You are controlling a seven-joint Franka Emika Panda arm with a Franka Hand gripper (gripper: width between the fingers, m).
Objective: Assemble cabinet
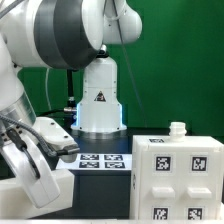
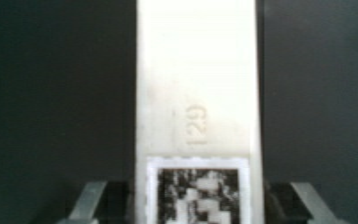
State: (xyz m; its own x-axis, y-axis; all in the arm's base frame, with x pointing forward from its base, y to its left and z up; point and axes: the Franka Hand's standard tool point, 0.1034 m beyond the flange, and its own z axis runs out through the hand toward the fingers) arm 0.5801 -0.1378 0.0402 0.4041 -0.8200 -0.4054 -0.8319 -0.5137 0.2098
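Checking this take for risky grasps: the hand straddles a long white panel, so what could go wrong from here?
One: the hand straddles the white panel with gaps at both fingers; if one touches first, the panel may slide or twist. Two: the hand sits near the panel's middle, so either end could droop or swing once lifted.

The space between the fingers [image 2: 96,200] of the gripper [image 2: 197,205] is taken up by a long matte white plastic slab panel [image 2: 197,90]; only a narrow dark gap is left at each finger. Outside both fingers, bare dark table [image 2: 43,100] is seen alongside the panel. Well apart from the gripper, toward the exterior view's right, passage is blocked by a matte white tagged cabinet box [image 1: 180,180].
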